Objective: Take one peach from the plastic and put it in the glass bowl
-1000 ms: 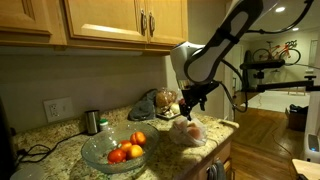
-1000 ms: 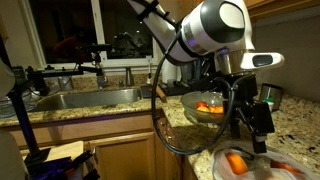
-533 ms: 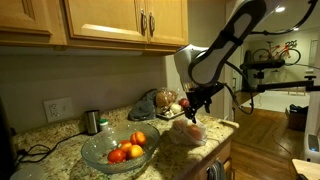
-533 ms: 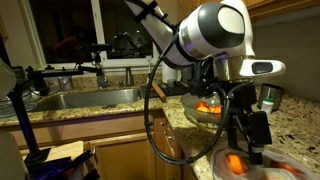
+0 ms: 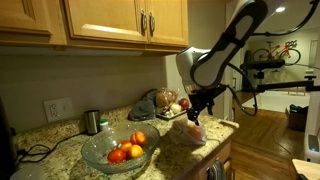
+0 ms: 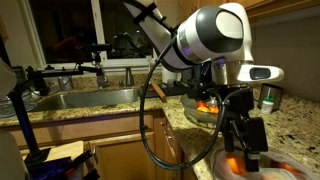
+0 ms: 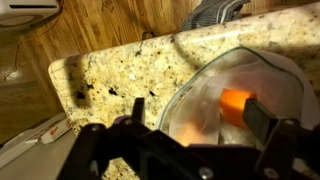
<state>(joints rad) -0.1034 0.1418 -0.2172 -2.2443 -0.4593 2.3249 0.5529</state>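
My gripper (image 7: 198, 108) has its jaws spread as wide as they go and holds nothing. It hangs directly over the plastic (image 7: 215, 80), which lies crumpled near the edge of the counter (image 7: 105, 75).

Through the film in the wrist view I see the peach (image 7: 236, 104), an orange patch lying close to one of my fingers (image 7: 265, 120) and between the two. No finger is pressing on it that I can tell.

Compared with a second ago I have come down. In an exterior view my gripper (image 5: 196, 116) sits lower and closer to the plastic (image 5: 188, 134). In an exterior view my gripper (image 6: 244, 150) now stands in front of the peach (image 6: 234, 163), so less of its orange shows. My jaws have stayed at the same wide opening throughout. The plastic and the peach have not shifted.

The glass bowl (image 5: 92, 150) stands well apart from the plastic on the same counter (image 5: 50, 152). It holds orange-red fruit (image 5: 130, 150), unchanged since before. A steel cup (image 5: 92, 122) stands behind the bowl, near the wall.
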